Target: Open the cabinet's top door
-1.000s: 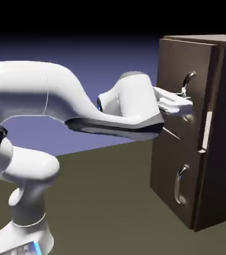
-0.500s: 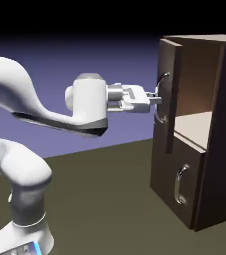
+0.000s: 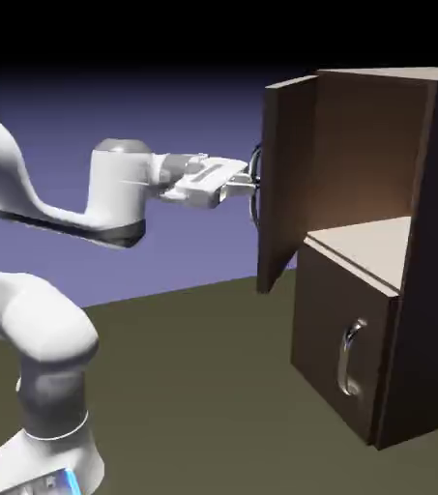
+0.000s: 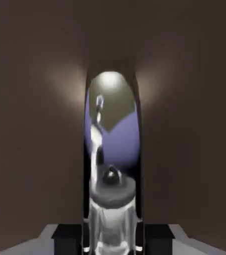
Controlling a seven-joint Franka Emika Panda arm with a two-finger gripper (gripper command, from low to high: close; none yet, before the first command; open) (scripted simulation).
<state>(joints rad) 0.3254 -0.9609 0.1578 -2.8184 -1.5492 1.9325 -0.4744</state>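
Exterior view: the tall dark brown wooden door [image 3: 288, 184] stands wide open beside the pale-shelved cabinet [image 3: 358, 350], opening seemingly all but done; hand view: the grey two-fingered claw [image 4: 113, 240] is clamped on its curved silver handle [image 4: 112, 149], release perhaps left.

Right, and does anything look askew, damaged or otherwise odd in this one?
Nothing stands out: the top door hangs wide open, as the task wants, with the gripper shut on its handle, and the lower door sits closed and straight.
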